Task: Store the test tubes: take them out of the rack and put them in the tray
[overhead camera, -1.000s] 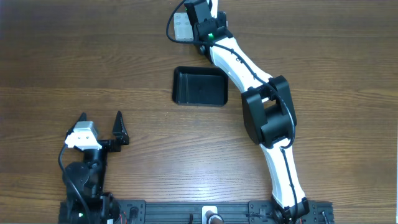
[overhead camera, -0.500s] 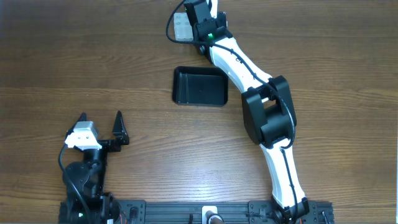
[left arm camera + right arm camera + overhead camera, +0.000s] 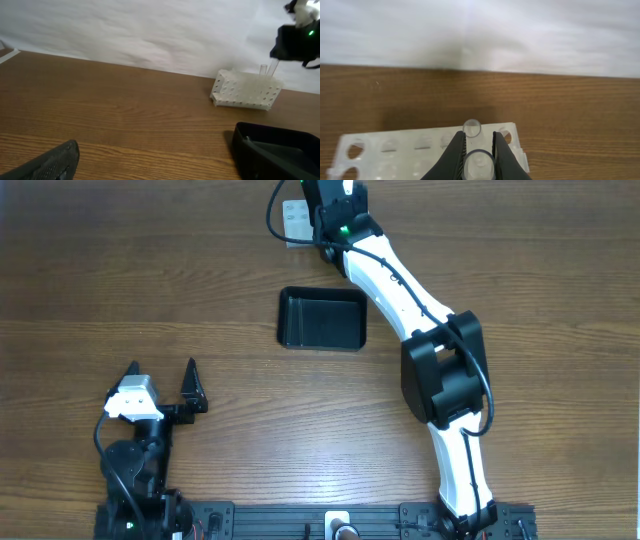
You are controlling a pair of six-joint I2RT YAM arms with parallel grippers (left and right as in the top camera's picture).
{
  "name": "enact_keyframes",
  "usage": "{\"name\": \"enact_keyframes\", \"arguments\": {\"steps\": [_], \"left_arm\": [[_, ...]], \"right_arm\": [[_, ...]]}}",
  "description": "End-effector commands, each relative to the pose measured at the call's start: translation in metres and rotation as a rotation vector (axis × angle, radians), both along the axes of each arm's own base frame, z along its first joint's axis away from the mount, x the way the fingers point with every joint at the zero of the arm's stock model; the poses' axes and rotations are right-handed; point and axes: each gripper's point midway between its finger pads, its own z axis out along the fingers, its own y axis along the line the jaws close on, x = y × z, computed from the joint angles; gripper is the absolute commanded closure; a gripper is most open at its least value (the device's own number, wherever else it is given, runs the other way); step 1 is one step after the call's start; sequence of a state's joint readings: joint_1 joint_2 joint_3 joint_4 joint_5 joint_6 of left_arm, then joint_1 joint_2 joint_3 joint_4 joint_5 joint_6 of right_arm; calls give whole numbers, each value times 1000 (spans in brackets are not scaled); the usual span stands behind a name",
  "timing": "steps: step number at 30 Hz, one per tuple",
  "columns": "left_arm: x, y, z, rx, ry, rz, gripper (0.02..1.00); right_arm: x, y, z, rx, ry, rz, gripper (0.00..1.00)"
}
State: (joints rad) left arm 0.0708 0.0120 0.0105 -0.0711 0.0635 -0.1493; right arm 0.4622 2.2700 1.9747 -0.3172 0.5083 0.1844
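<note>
**Now: right tool [image 3: 478, 136] pinching a clear test tube [image 3: 479, 167] at the white perforated rack [image 3: 293, 222]**

Here the right arm stretches from its base at 5 o'clock of the brown wooden surface [image 3: 520, 280] up to the 12 o'clock edge, where the rack stands. In the right wrist view its two dark fingers [image 3: 457, 155] sit narrow, one on each side of the open rim of the clear test tube, pressed against it. The tube stands above the rack's near row of holes. A second clear tube [image 3: 471, 128] stands upright in the rack just beyond the fingertips. From the left wrist view both tubes rise from the rack's far end, under the right tool; the one nearer the tool leans slightly.

The black rectangular plastic tray [image 3: 322, 318] lies at 6 o'clock of the rack, near it but not touching, and nothing shows inside it.

The left tool [image 3: 162, 366] rests at 8 o'clock of the surface, well apart from tray and rack. Its fingers are spread wide and hold nothing.
</note>
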Motion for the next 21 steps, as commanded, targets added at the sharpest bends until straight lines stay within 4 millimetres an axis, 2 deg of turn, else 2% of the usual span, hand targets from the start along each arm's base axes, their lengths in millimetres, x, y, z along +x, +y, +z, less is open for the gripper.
{"name": "enact_keyframes", "arguments": {"steps": [1,6,11,16,21], "left_arm": [[0,3,-1,15,0,12,20],[0,3,-1,16,0,12,20],[0,3,-1,15,0,12,20],[0,3,-1,15,0,12,20],[0,3,-1,16,0,12,23]], "right_arm": [[-8,7,61,47,-97,2,947],[-21,12,86,56,-113,19,950],[-42,10,94,55,-60,21,967],[-72,0,80,92,76,-15,978],[-107,2,48,160,278,-20,987]]}}
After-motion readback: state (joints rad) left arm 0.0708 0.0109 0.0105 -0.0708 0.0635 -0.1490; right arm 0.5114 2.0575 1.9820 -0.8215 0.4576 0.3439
